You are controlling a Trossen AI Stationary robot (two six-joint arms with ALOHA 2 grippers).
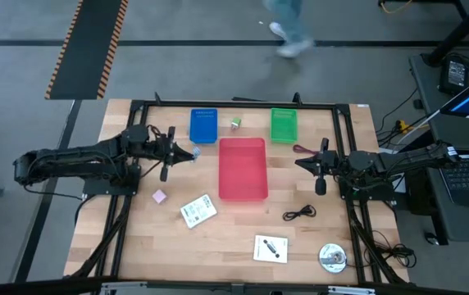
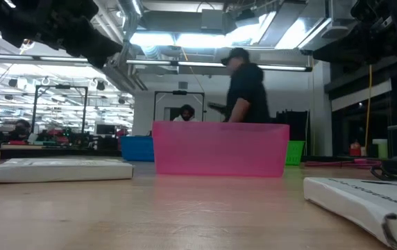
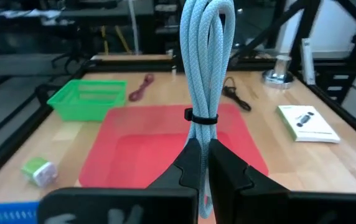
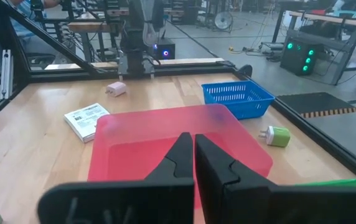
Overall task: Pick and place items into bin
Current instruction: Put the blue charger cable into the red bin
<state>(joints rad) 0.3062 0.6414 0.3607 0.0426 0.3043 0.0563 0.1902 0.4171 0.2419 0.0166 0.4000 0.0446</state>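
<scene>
Beside the red bin, left side: left gripper (image 3: pixel 204 171) raised off the table (image 1: pixel 136 246), fingers clamped on a bundled pale blue cable (image 3: pixel 204 56) that stands upright between them
Right side of bin: right gripper (image 4: pixel 194 163) hovers with its fingers pressed together, holding nothing
Red bin (image 1: pixel 243 192): table centre, between both arms; its inside shows bare in both wrist views
Far edge: blue tray (image 1: pixel 203 125) toward the left, green tray (image 1: pixel 284 124) toward the right, a small white-green plug (image 1: pixel 235 124) between them
Reddish cable (image 1: pixel 302 150): just beside the right gripper, near the green tray
Pink block (image 1: pixel 160 197): left of the bin, near the left arm
White-green packet (image 1: pixel 198 211): just off the bin's near left corner
Black cable (image 1: pixel 299 214): off the bin's near right corner
White card (image 1: pixel 270 247): close to the table's near edge
Silver disc (image 1: pixel 332 258): toward the near right corner, beside the card
Background: a person (image 2: pixel 246 87) behind the table
</scene>
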